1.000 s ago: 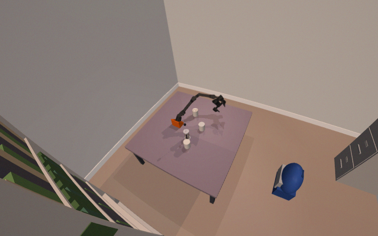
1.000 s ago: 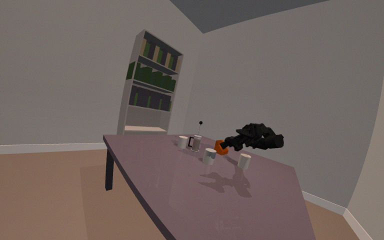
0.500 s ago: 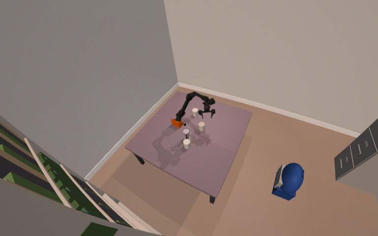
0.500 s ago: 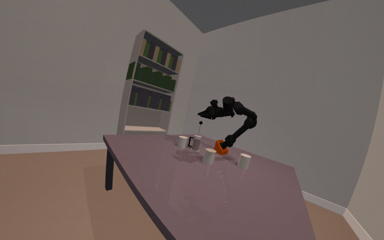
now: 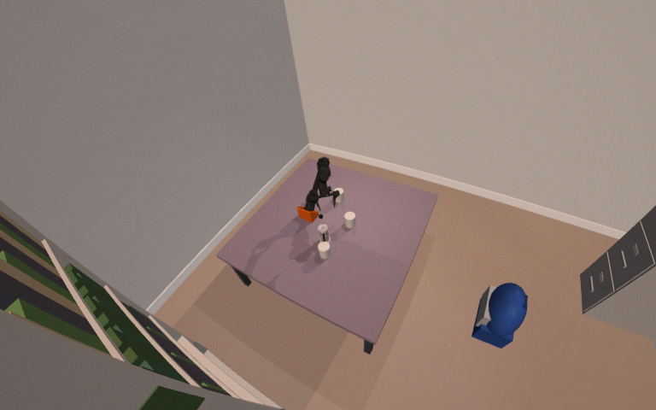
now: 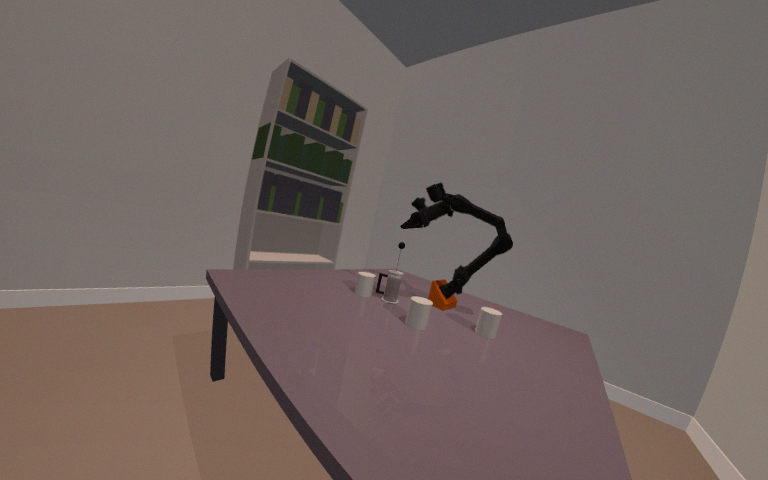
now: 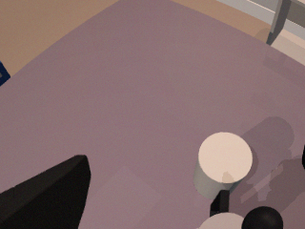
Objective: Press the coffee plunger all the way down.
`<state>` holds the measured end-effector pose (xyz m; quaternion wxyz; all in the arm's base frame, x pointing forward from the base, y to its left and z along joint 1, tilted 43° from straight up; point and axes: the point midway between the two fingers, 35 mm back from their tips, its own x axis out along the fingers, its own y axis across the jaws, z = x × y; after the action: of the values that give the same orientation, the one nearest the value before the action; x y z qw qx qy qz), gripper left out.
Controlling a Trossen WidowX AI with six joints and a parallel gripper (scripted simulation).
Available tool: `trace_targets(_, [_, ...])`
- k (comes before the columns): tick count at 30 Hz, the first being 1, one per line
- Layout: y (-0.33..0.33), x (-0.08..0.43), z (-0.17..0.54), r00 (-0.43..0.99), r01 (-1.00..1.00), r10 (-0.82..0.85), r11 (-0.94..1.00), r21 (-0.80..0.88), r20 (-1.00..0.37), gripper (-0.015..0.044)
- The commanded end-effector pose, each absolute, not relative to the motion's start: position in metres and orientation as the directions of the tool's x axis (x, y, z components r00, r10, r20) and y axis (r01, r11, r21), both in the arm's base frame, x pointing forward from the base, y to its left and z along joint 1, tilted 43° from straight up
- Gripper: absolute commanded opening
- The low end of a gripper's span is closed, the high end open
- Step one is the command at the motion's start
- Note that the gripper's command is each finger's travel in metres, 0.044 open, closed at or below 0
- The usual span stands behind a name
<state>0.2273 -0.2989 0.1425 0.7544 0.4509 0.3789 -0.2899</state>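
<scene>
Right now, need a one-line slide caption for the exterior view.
Arm raised, open gripper poised above the coffee press, plunger knob up, untouched.

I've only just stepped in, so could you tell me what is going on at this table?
A single black robot arm is set to press down the plunger of a coffee press that stands upright on the table among three white cups. Its hand is open and empty, hanging in the air above the plunger knob, apart from it. The plunger stands fully raised, so pressing has not begun.
</scene>
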Motion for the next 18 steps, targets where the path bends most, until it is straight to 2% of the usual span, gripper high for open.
trace_targets(1, [-0.3, 0.19, 0.137, 0.634, 0.696, -0.072, 0.488, 0.527, -0.77, 0.044])
trace_targets(6, [-0.298, 0.148, 0.134, 0.738, 0.593, -0.089, 0.557, 0.581, -0.668, 0.044])
trace_targets(18, [-0.256, 0.152, 0.09, 0.743, 0.588, -0.09, 0.561, 0.583, -0.663, 0.044])
